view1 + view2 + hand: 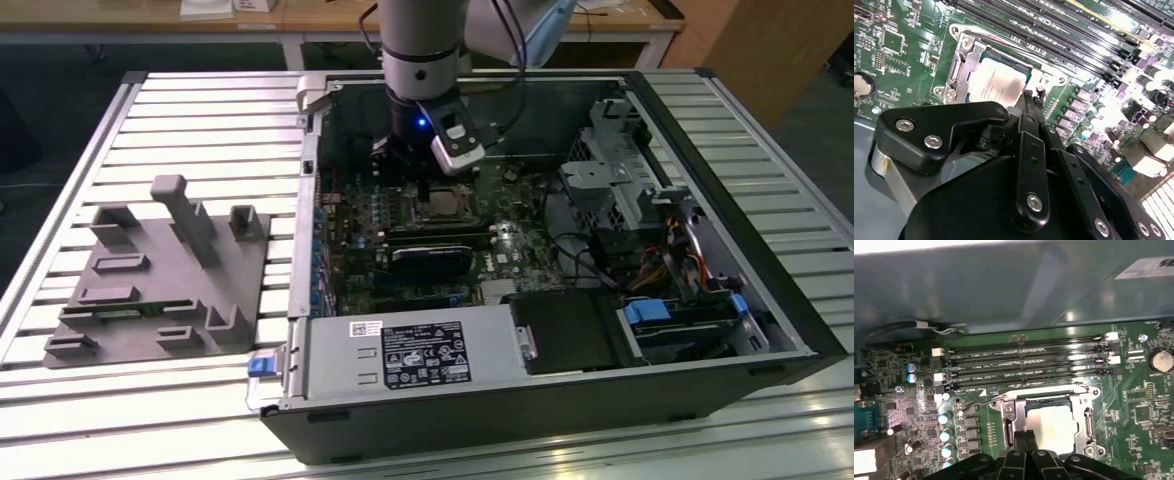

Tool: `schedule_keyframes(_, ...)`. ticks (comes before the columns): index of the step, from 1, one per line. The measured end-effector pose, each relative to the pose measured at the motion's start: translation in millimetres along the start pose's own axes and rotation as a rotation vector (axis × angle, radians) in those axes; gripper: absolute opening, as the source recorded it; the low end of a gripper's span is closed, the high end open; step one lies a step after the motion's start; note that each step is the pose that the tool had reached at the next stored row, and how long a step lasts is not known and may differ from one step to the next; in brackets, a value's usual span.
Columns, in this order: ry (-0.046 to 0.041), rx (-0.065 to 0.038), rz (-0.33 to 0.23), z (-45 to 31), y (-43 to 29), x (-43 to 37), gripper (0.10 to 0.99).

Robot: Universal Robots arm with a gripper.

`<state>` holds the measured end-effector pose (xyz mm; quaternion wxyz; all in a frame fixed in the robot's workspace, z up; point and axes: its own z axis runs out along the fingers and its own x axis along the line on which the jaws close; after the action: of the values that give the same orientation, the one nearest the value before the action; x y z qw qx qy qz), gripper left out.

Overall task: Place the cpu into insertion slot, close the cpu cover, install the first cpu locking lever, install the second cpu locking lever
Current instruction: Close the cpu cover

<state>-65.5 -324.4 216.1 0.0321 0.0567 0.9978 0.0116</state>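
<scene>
My black, link-armed gripper [1023,436] is drawn shut, its two narrow fingers [1018,439] pressed side by side. I cannot make out anything caught between them. The fingertips sit at one edge of the thin silvery square metal cpu cover [1087,416], either touching it or just above it; I cannot tell which.

In both wrist views that frame lies flat over the small square insertion slot [1046,401]. The slot's dark rim shows as a thin band inside the cut-out. The flat, pale silver-beige square cpu [1053,426] is seated in the slot, and its metal face shows through the open middle of the cover.

A thin silvery wire lever [978,403] runs off one corner of the frame and out over the green circuit board [1134,395]. Four long, narrow black memory slots [1024,365] lie just beside the socket, and a round silver coin cell [1160,360] sits further along the board.

In the exterior view my grey arm [420,50] comes straight down into the open dark metal computer case [747,215]. The case lies on its side on a pale ribbed metal table [200,110]. To the exterior view's left, well apart from the case, a grey plastic fixture plate with upright pegs [160,285] rests on the same table.
</scene>
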Motion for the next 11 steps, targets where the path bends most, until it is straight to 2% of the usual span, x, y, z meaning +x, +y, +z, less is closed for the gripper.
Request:
schedule_keyframes(6,0.0001,0.0,0.0,-1.2,0.3,-2.0,0.106)
schedule_keyframes(11,0.0,0.0,0.0,-0.3,1.7,-14.9,0.106)
